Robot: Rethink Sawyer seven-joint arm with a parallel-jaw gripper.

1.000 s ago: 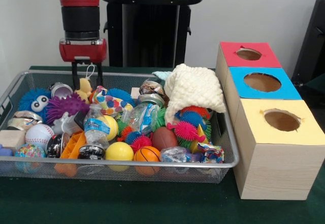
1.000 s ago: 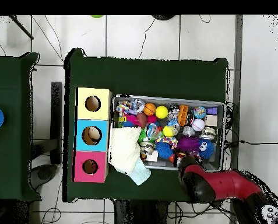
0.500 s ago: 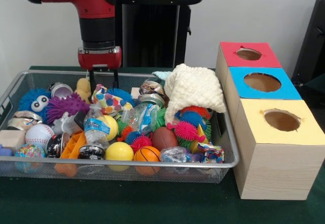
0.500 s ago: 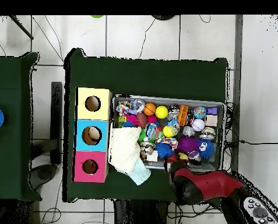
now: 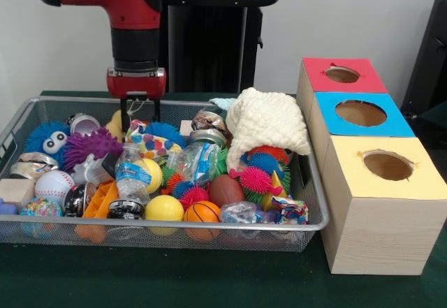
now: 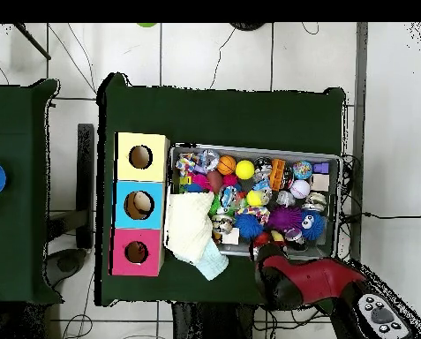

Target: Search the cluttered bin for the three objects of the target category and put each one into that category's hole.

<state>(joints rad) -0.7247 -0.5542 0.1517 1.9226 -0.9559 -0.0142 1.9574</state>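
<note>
The gripper (image 5: 138,114) hangs over the far left part of the wire bin (image 5: 318,214), its black fingers (image 5: 126,112) spread apart just right of a yellow plush toy (image 5: 116,120) without closing on it. To the right stand the red, blue and yellow hole boxes (image 5: 380,189).

The red arm (image 5: 133,4) hangs vertical, its pincer (image 5: 140,114) pointing down, prongs fully apart.

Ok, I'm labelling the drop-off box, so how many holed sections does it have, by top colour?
red-topped section: 1
blue-topped section: 1
yellow-topped section: 1
Total: 3
</note>
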